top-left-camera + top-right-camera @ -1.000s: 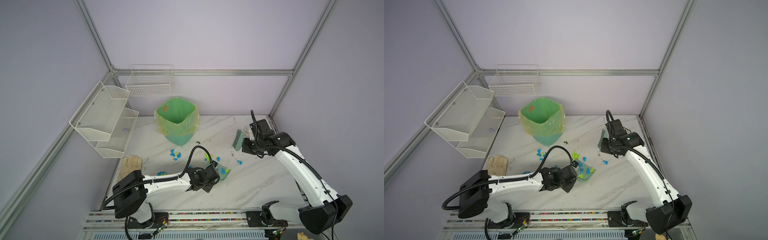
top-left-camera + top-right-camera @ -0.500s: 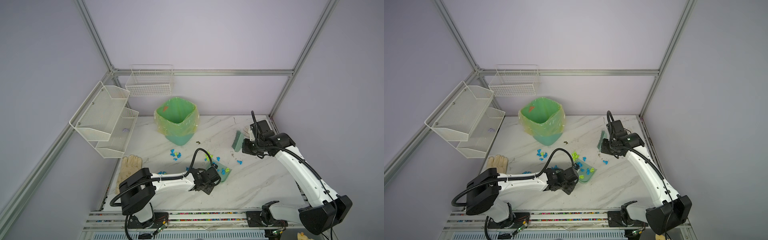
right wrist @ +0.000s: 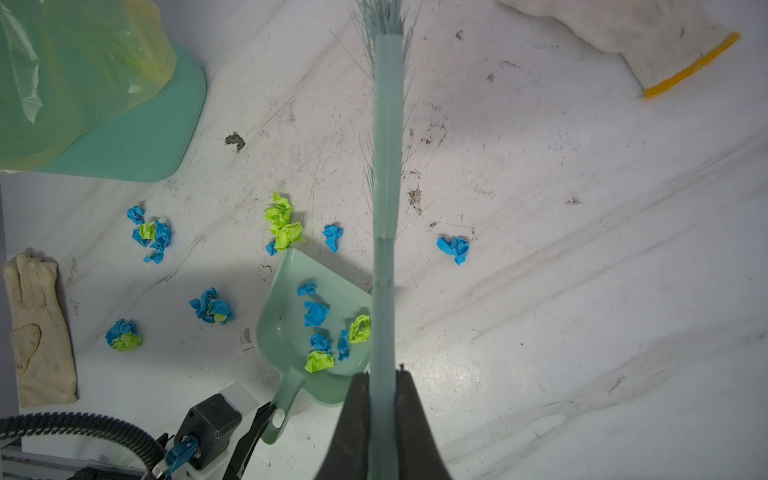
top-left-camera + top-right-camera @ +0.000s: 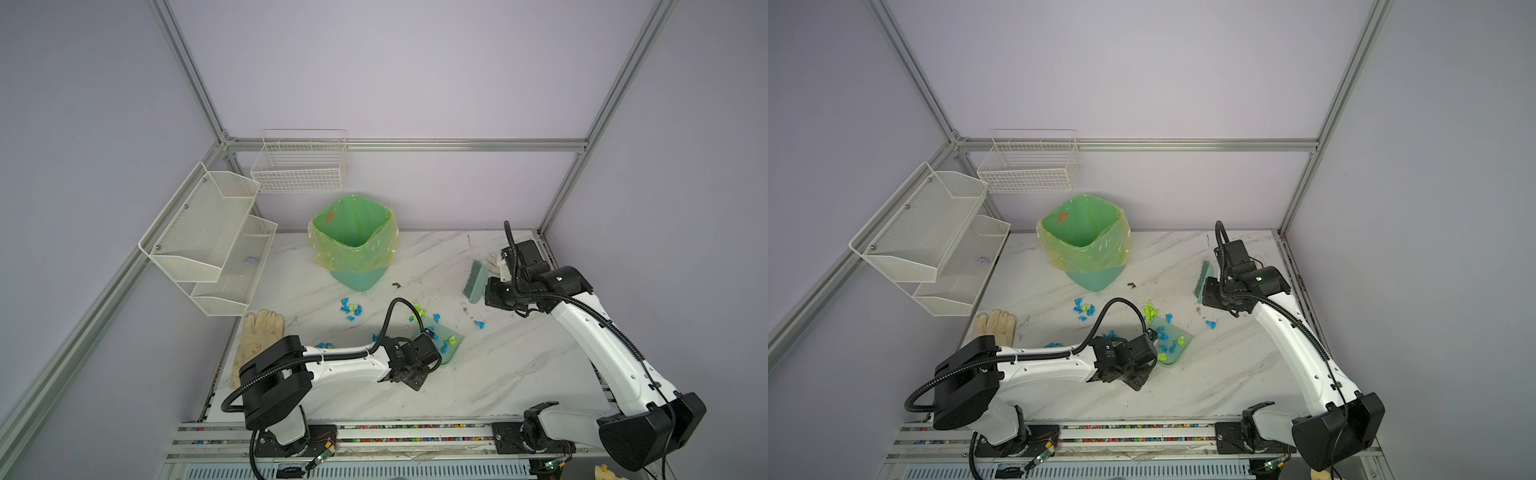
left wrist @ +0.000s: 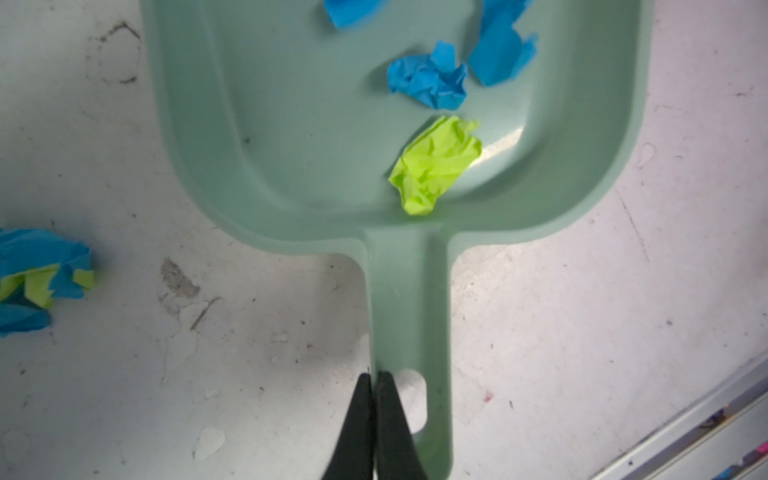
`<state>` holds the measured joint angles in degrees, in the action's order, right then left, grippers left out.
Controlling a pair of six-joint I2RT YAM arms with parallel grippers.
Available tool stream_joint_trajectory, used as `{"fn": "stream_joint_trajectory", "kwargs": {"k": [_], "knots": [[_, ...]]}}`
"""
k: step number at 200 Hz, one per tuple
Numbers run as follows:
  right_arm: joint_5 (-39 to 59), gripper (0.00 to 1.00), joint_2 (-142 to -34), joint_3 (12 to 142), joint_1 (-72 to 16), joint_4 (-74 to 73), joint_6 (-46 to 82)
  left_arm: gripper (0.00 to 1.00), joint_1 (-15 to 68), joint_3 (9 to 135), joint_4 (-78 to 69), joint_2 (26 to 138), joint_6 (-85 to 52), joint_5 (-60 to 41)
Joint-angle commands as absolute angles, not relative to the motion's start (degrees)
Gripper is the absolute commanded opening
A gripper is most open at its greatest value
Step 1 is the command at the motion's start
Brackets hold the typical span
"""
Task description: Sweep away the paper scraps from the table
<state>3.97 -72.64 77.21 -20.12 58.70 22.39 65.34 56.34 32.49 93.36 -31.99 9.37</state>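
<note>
Little moved: left jaws (shut) by dustpan handle.

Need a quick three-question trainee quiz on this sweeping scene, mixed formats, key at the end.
1. True or false: the right gripper is shut on the brush.
2. The paper scraps lying in the dustpan are: A) blue only; B) blue and yellow-green; C) yellow-green only.
3. How many gloves lie on the table?
Key: 1 true; 2 B; 3 two.
</note>
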Motion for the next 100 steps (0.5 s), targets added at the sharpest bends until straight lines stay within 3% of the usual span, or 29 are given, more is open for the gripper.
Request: {"fn": "stream_joint_trajectory", "kwargs": {"k": [1,100], "knots": [[4.13,0.0,-71.15,76.88,-19.72,57.74,21.8,0.0,65.57,57.17,32.81,92.82,-33.02,8.85],[2.82,0.0,-70.73,76.73,-19.12,57.79,20.93,0.0,65.52,63.49,39.19,90.32,-32.65,10.46]]}}
